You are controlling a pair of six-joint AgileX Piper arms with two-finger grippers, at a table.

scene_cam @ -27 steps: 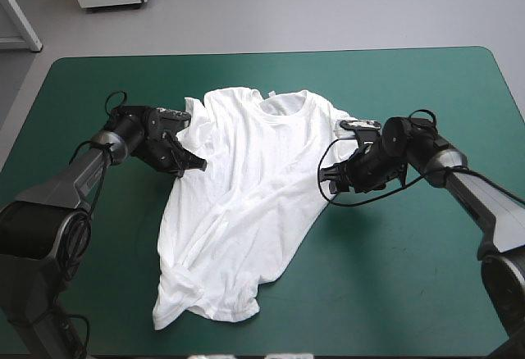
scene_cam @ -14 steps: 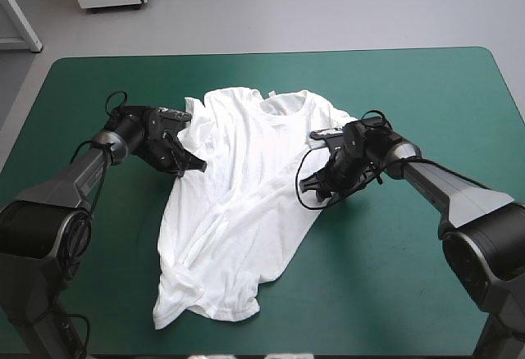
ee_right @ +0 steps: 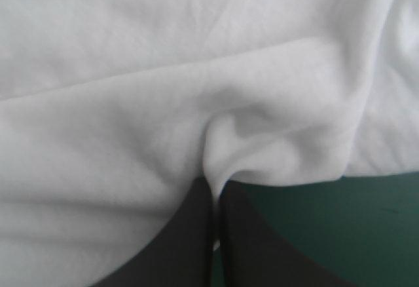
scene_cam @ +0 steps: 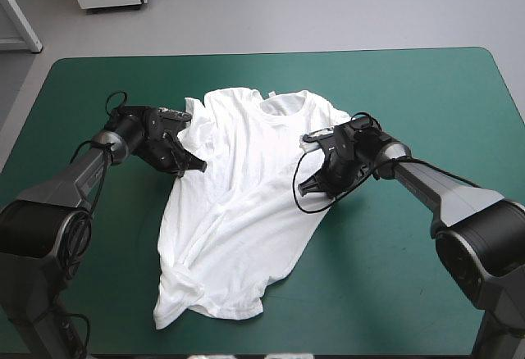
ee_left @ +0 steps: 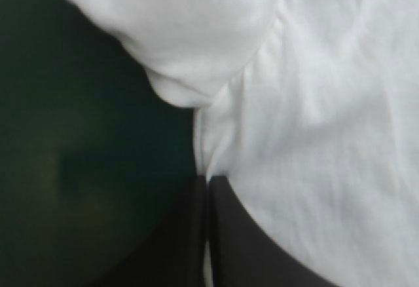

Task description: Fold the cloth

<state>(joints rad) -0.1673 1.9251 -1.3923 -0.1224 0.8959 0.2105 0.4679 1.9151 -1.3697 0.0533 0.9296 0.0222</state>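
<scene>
**Both claws pinched on the shirt: slip and skew are the risks**

Desk point(scene_cam: 426, 293), teal-green cover: one.

T-shirt point(scene_cam: 246, 203), white: one. It lies mostly flat at mid-desk with the collar toward the far edge. The hem is toward the near edge, and its left corner is rumpled into a twisted roll.

Claws: two.
- Left claw point(scene_cam: 198, 165): all but closed on the shirt's left side just below the sleeve, with a sliver of white between the tips.
- Right claw point(scene_cam: 304, 185): likewise pinched on the shirt's right side edge, the cloth puckered into a small ridge ahead of the tips.

Likely trouble, as I judge it:
- Each grip takes only a thin bite near an edge. A quick lift or a sideways tug could pull the fabric free on one side and leave the fold lopsided.
- The two holds do not sit level along the shirt's length, so a fold drawn from here may run crooked.
- The twisted hem corner could drag and get folded in as a lump.
- If either claw has caught more than one layer, it would bunch the panel rather than turn it cleanly. The wrist views do not show how many layers are held.
</scene>
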